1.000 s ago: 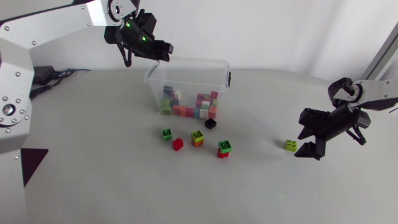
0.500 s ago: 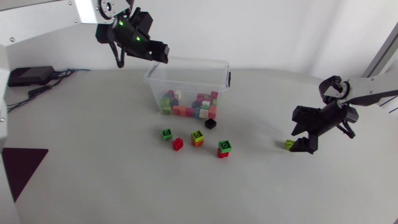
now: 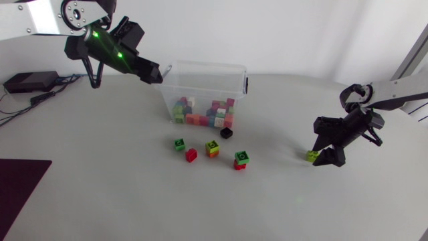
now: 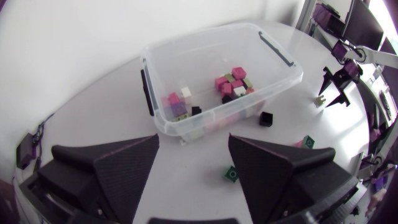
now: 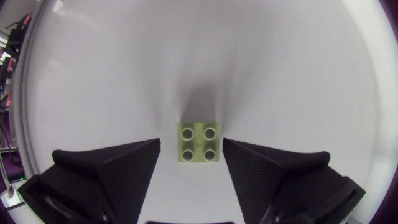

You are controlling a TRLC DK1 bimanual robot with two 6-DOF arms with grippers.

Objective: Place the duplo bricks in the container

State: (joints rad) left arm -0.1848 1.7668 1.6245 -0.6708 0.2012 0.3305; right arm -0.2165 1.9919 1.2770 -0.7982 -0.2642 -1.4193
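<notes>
One lime brick (image 5: 198,142) sits studs-up toward the table's (image 3: 100,194) right edge, between the right gripper's (image 3: 324,154) wide-spread fingers, not yet clamped. Probably light, rigid, slick plastic; best pinched on its flat opposite sides. Left gripper (image 4: 193,155) gapes empty near the container (image 4: 205,37).

Robotics lab, left arm (image 3: 37,17), right arm (image 3: 401,90), grey table (image 3: 100,194)

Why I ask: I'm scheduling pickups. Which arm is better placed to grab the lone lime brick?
Right. The right tool, open, straddles the lime brick without touching it; the left tool hangs far off beside the container.
</notes>
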